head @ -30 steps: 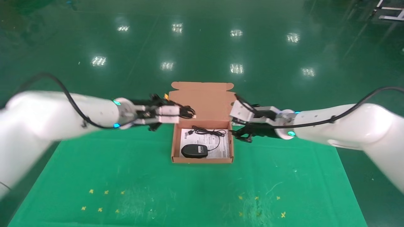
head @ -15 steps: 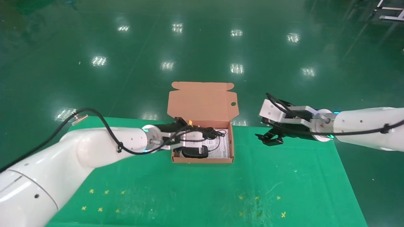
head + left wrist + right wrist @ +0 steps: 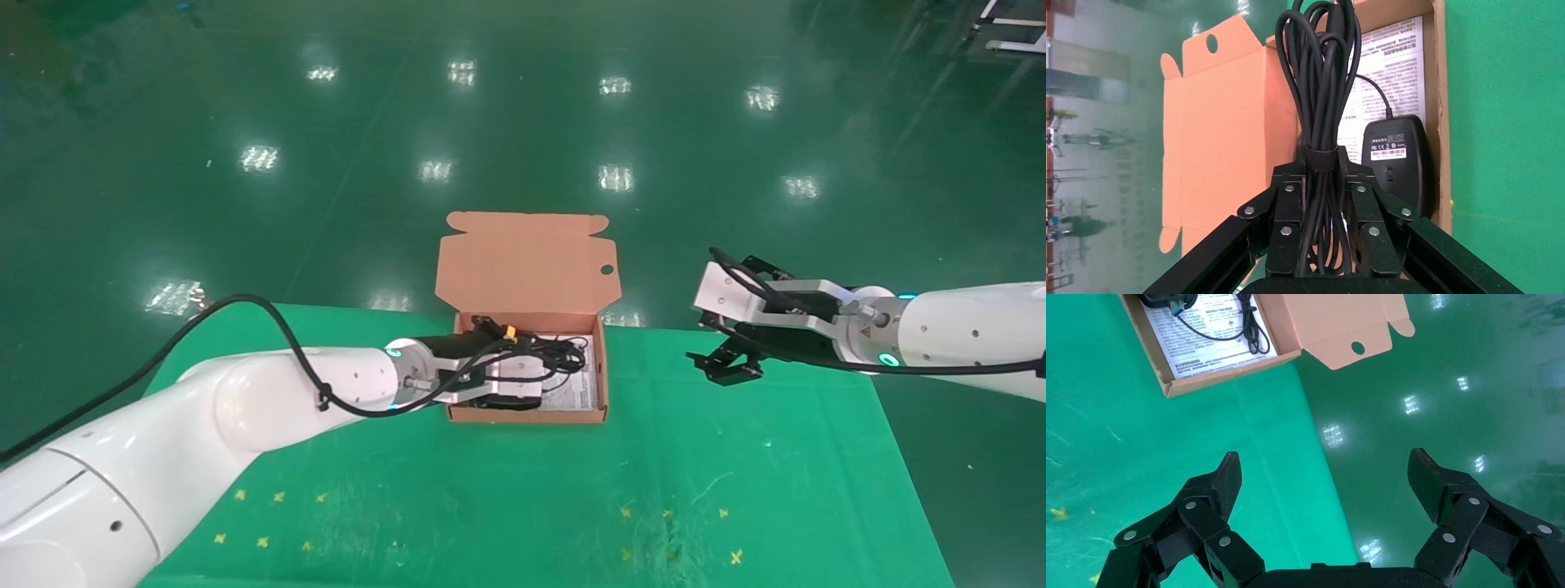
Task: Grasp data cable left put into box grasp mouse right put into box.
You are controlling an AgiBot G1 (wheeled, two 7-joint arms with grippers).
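The orange-brown box [image 3: 601, 377] stands open on the green table, its lid [image 3: 527, 261] upright at the back. It also shows in the left wrist view [image 3: 1223, 135] and the right wrist view [image 3: 1223, 376]. The black mouse [image 3: 1398, 156] lies in the box on the white printed sheet [image 3: 1395, 61], its cord [image 3: 1248, 327] coiled beside it. My left gripper [image 3: 1320, 162] is shut on the looped black data cable [image 3: 1318, 67] and holds it low over the box, next to the mouse. In the head view that gripper [image 3: 531, 371] covers the mouse. My right gripper [image 3: 727, 367] is open and empty, right of the box over the table's back edge.
The green mat [image 3: 523, 490] has small yellow marks near its front. The table's back edge [image 3: 1315, 447] runs under my right gripper, with the glossy green floor [image 3: 523, 122] beyond.
My left gripper came down from beside the lid into the box with the data cable. My right gripper drew back to the right, away from the box, still open.
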